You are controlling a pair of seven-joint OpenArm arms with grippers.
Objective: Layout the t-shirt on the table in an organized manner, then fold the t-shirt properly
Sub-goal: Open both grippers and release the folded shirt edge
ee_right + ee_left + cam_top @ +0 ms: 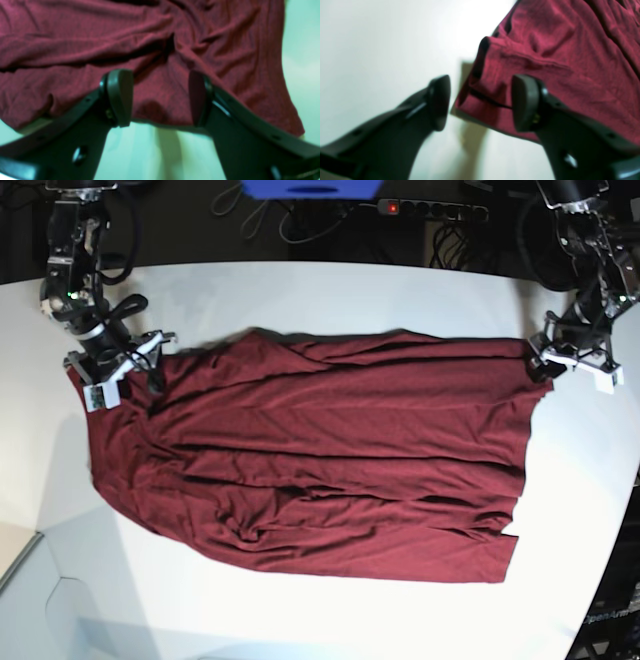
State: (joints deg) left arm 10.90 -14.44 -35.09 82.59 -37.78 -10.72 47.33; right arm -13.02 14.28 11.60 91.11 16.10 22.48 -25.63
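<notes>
The dark maroon t-shirt (330,450) lies spread wide and wrinkled across the white table (330,290), with folds bunched along its near edge. At the shirt's left end in the base view, my right gripper (148,362) is over the cloth. In the right wrist view the right gripper (160,97) is open above the shirt's hem (160,117), nothing pinched between its fingers. At the shirt's far right corner, my left gripper (541,360) sits at the cloth's edge. The left wrist view shows the left gripper (482,102) open, with a shirt corner (495,82) lying beyond its fingers.
A power strip (432,210) and a blue object (310,188) lie behind the table's far edge, among cables. The table's curved edge (600,580) runs down the right. A pale grey surface (20,580) adjoins the near left corner.
</notes>
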